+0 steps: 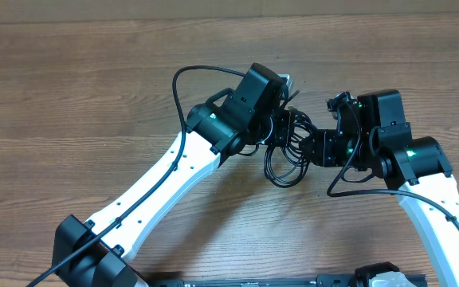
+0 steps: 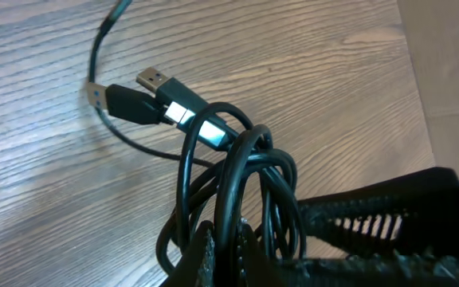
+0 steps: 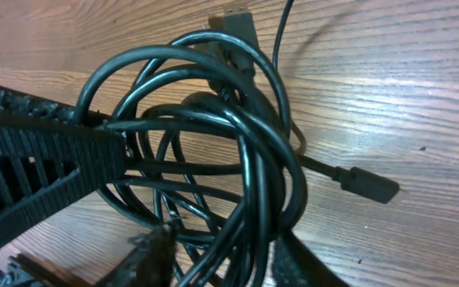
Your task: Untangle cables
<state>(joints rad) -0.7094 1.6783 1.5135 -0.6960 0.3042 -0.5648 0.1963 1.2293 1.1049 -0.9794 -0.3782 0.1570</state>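
Observation:
The cables are a tangled bundle of thin black loops in the air between the two grippers. My left gripper reaches in from the left. In the left wrist view it is shut on a few strands of the bundle, beyond which two USB plugs lie. My right gripper comes in from the right. Its jaws stand astride several strands of the coil. The right finger touches them; the left finger stands a little apart.
The wooden table runs out on all sides. A loose plug end lies to the right of the coil. The left arm's own thick wire arcs above its wrist. The two grippers are nearly touching, the left one's ribbed finger beside the coil.

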